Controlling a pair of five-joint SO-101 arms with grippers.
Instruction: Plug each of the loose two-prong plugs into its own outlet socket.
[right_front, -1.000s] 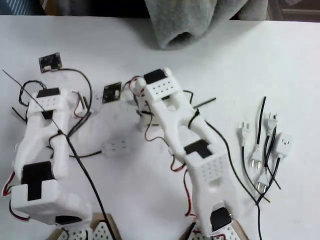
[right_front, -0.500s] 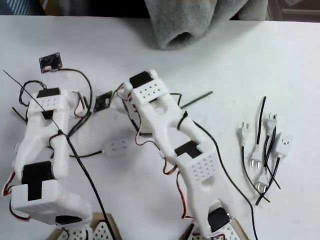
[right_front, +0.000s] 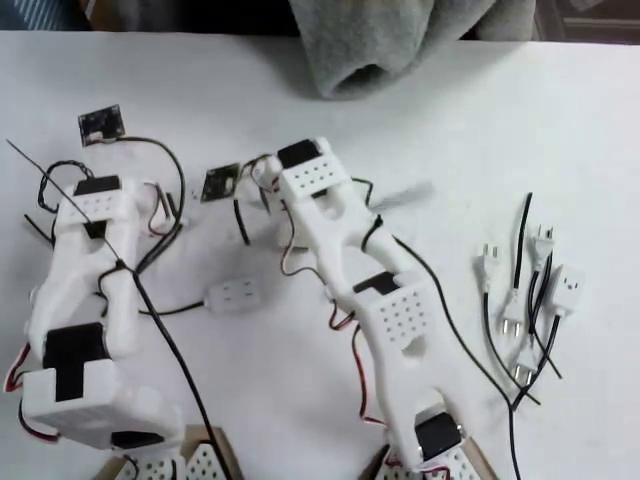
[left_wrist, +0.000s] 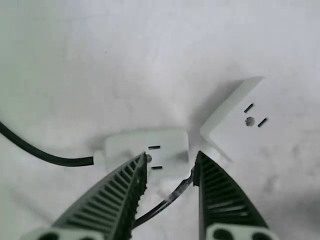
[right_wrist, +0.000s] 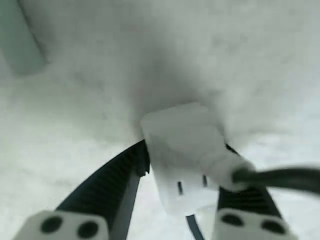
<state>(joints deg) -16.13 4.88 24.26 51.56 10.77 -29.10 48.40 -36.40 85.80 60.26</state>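
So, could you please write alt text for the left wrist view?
The left claw hangs open over a white outlet socket with a black cord; a second white socket lies just beside it on the white table.

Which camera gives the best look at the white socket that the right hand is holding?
The right wrist view. There the white socket sits close up between the fingers of the right hand, its two slots and black cord plain. In the high view the right arm lies over it; the left wrist view faces other sockets.
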